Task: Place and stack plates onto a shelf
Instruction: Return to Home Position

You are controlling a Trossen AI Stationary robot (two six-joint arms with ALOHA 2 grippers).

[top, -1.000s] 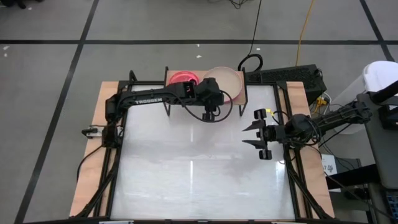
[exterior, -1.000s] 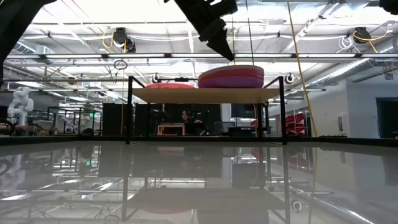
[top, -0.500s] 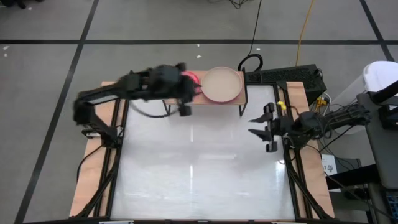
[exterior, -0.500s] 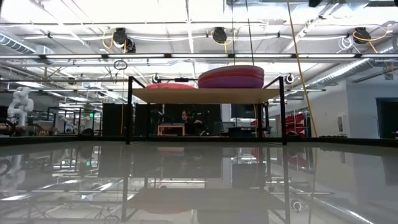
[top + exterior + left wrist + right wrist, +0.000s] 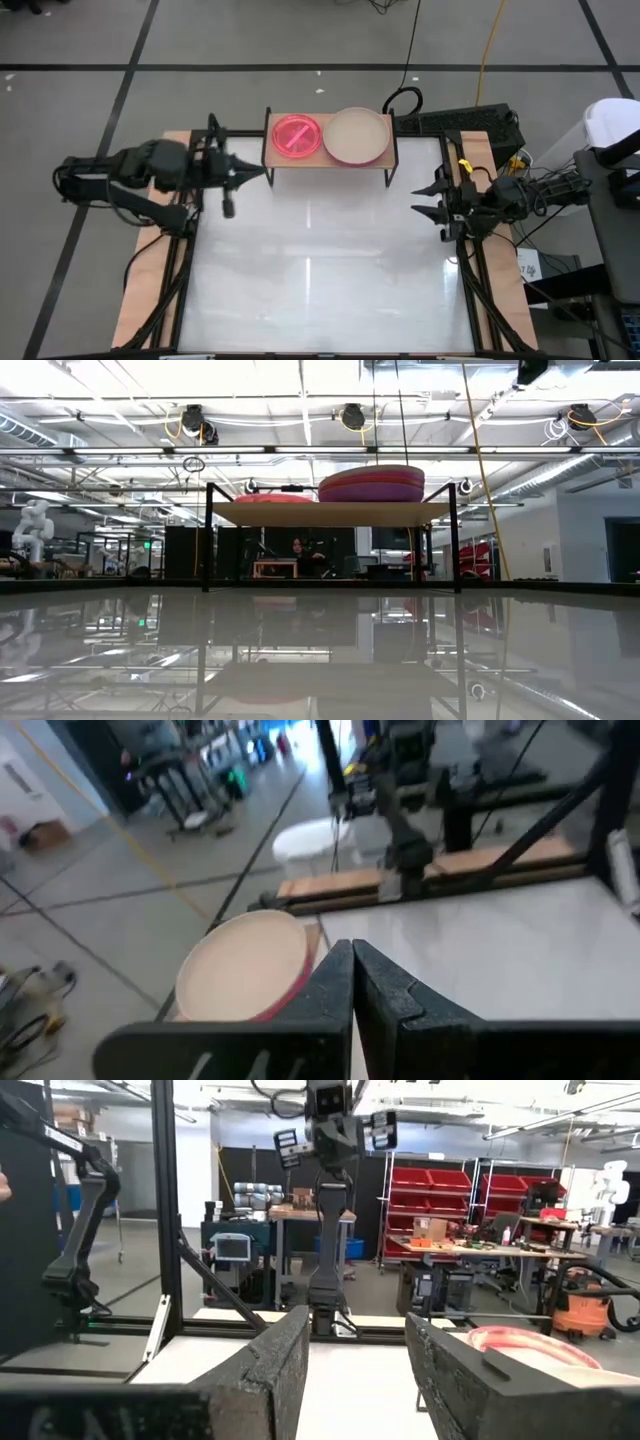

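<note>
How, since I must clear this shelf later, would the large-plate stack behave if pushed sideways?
Wide and low, the large-plate stack probably won't tip. Its plates lie loose, so layers may slide apart. Near the shelf end, it could fall off.

Left arm [image 5: 150, 165], right arm [image 5: 510, 190]: dark, jointed, black cables [image 5: 557, 183] looped alongside; jaws matte black, rough-textured.

We find the table [image 5: 320, 270] open across its middle and near side. The shelf [image 5: 330, 513] blocks the far edge, its top filled by plates [image 5: 357, 136]. The left gripper [image 5: 258, 176] and right gripper [image 5: 420, 200] hang at the left and right edges.
</note>
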